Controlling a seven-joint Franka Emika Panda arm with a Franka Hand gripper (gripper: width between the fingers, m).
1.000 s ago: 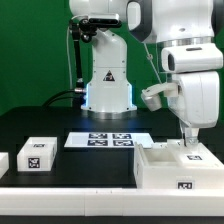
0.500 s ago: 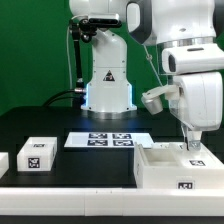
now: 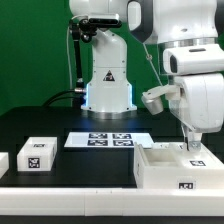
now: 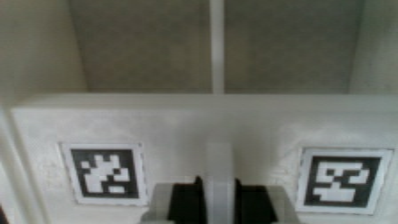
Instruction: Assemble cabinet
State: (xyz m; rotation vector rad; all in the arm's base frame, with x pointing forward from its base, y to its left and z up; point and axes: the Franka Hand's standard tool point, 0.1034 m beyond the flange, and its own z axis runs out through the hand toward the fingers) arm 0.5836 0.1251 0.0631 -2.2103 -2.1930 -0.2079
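Observation:
The cabinet [image 3: 163, 166], a large white box with a tag on its front, lies at the exterior view's right near the table's front edge. My gripper [image 3: 193, 150] reaches straight down onto its far right part. In the wrist view the cabinet [image 4: 196, 120] fills the picture, with a tag [image 4: 107, 172] on one side and a second tag [image 4: 343, 175] on the other. My gripper [image 4: 214, 202] stands between the tags. Its two dark fingers are close together, with a thin white rib of the cabinet pinched between them. The fingertips themselves are hidden.
A small white tagged block [image 3: 38, 153] sits at the exterior view's left, and another block [image 3: 3, 160] is cut off by the left edge. The marker board [image 3: 108, 140] lies flat in the middle. The robot's base [image 3: 108, 82] stands behind it.

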